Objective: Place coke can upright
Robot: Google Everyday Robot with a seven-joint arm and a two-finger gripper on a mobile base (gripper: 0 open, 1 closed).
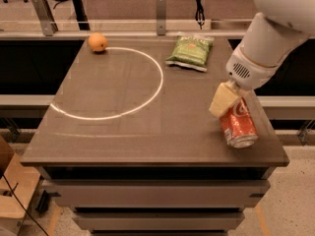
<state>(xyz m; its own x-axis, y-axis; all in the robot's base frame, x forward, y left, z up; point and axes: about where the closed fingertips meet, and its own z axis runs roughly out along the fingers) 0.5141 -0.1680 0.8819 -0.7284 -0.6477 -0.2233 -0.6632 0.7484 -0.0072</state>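
The pincer [225, 104] clasped the tilted red aluminium coke can [238, 127] by its upper end, near the right edge of the brown bench [123, 132]. Light, thin-walled and slippery, the can would probably dent easily.

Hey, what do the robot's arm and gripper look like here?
The arm is smooth, rounded white casing, narrowing to a wrist with a small dotted vent grille. The gripper, at the front right of the table by the coke can, has blocky cream-yellow jaws. No cables or markings show.
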